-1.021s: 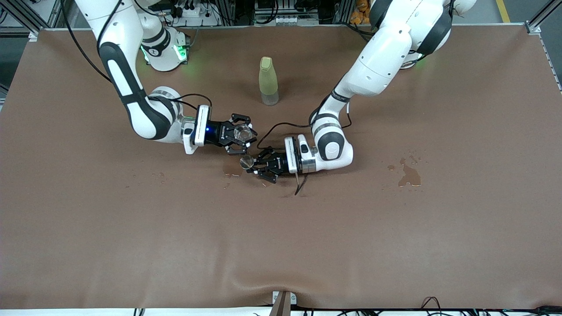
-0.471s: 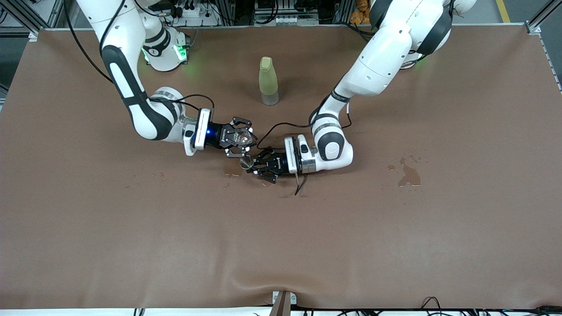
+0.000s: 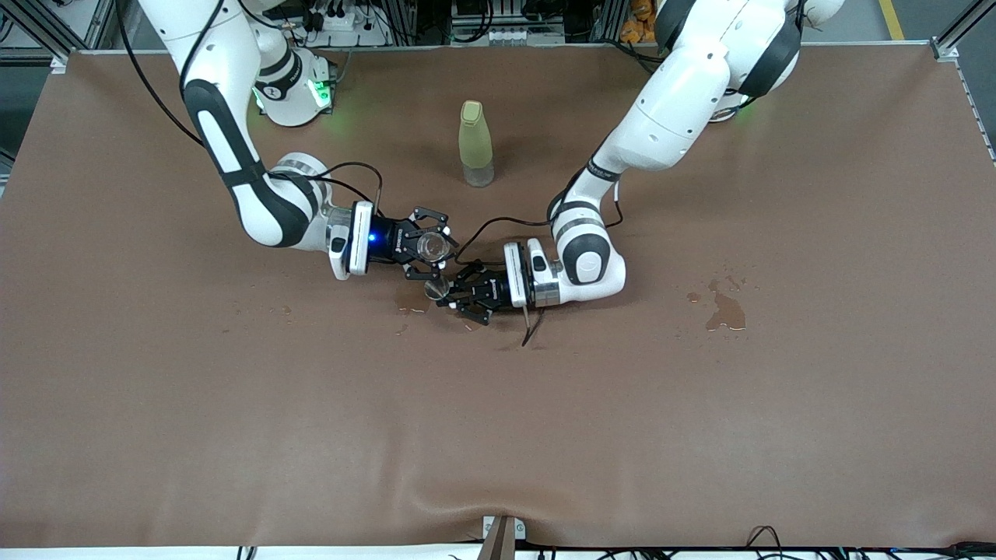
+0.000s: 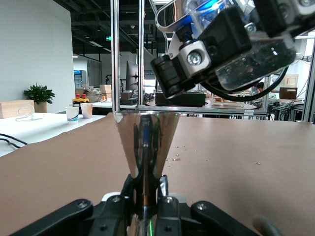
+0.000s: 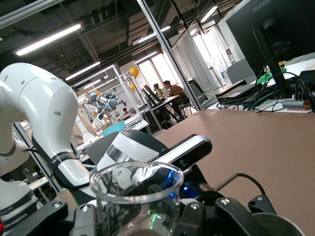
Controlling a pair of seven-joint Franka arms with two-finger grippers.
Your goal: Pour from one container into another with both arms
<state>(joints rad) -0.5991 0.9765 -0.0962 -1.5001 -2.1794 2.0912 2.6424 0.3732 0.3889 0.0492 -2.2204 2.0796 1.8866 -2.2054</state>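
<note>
My right gripper [image 3: 429,249] is shut on a clear glass beaker [image 3: 429,247], held well above the middle of the table. Beside it, my left gripper [image 3: 450,294] is shut on a small cone-shaped metal cup [image 3: 436,289], whose rim sits just under the beaker's edge. In the left wrist view the metal cup [image 4: 146,142] stands upright between the left gripper [image 4: 146,189] fingers, and the beaker [image 4: 256,59] hangs tilted above it with droplets inside. In the right wrist view the beaker [image 5: 135,196] fills the right gripper [image 5: 138,216], with the cup's rim [image 5: 275,227] close by.
A yellow-green bottle [image 3: 475,144] stands upright farther from the front camera than both grippers. Wet patches lie on the brown table cover under the cup [image 3: 410,303] and toward the left arm's end [image 3: 727,311]. A loose black cable [image 3: 533,327] hangs by the left wrist.
The right gripper has turned a little, tilting the beaker, and its edge still hangs over the metal cup. The left arm has not moved.
</note>
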